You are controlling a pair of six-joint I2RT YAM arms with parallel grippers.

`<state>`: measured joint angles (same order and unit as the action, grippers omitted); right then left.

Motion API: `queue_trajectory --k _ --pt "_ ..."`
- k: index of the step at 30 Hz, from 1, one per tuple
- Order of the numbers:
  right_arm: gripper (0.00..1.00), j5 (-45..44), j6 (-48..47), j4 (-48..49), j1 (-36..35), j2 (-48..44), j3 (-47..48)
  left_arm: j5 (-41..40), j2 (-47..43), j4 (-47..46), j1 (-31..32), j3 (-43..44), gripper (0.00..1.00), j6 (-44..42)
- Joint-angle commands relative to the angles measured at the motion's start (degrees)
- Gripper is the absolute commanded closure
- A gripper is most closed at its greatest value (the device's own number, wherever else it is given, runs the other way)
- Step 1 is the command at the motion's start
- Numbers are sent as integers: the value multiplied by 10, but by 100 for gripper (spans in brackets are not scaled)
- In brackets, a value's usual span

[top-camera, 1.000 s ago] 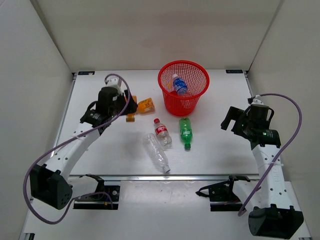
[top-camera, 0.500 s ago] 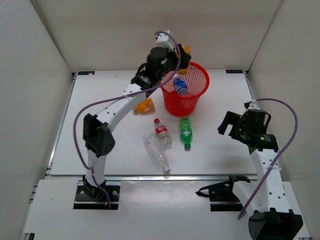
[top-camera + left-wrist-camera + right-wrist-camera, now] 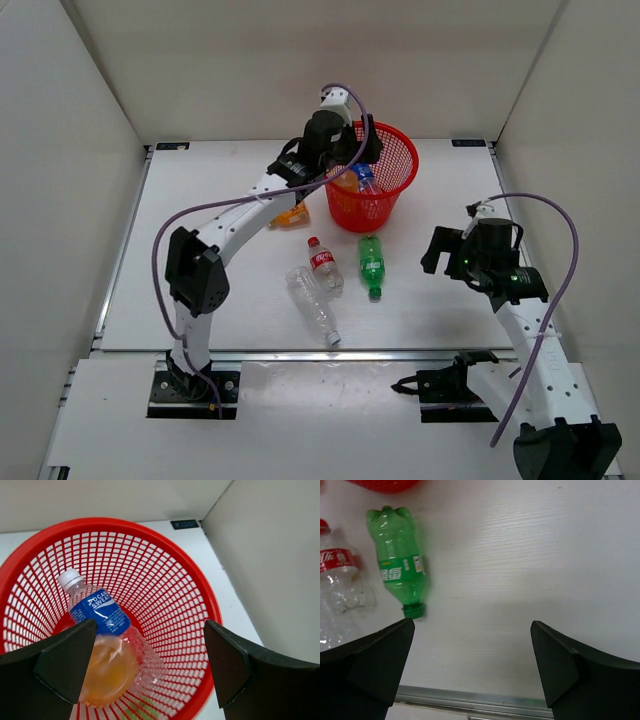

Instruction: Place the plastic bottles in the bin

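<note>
White table (image 3: 200,300) w/ pale walls (image 3: 300,70) on three sides, per top cam. Red mesh bin (image 3: 388,208) stood toward the far edge, right of centre. Left arm (image 3: 235,215) reached across to the bin's near-left rim, and left gripper (image 3: 352,160) hung over the opening. Inside the bin lay blue-labelled bottle (image 3: 365,180) and an orange bottle (image 3: 345,182). A second orange bottle (image 3: 290,214) lay on the table just left of the bin, partly hidden by the arm. In front of the bin: red-label bottle (image 3: 323,265), w/ green bottle (image 3: 372,264) near it on the right, not touching. Plain clear bottle (image 3: 314,308) lay nearer the arm bases. Right gripper (image 3: 440,250) hovered over bare table, right of the green bottle.

Left wrist cam: jaws spread wide, nothing btwn them. Below, in the bin, the blue-labelled bottle leaned cap-up against the mesh. The orange bottle, blurred, sat against its lower end.

Right wrist cam: jaws wide apart, empty. Green bottle lay on its side at left, cap toward the cam. Red-label bottle showed at the left edge.
</note>
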<state>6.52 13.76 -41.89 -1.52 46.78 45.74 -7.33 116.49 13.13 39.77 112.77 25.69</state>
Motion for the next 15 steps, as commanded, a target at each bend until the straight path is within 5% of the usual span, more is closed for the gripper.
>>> queue_trajectory --k 1,9,15 --pt "1 -2 -7 45 -59 5 1 -5 -103 -19 4 -46 2 -6" --pt "1 -52 57 176 -252 62 -52 -51 -309 40 7 -272 1 4" --pt "1 -135 59 304 -308 173 -79 -47 -457 133 -24 -516 1 62"
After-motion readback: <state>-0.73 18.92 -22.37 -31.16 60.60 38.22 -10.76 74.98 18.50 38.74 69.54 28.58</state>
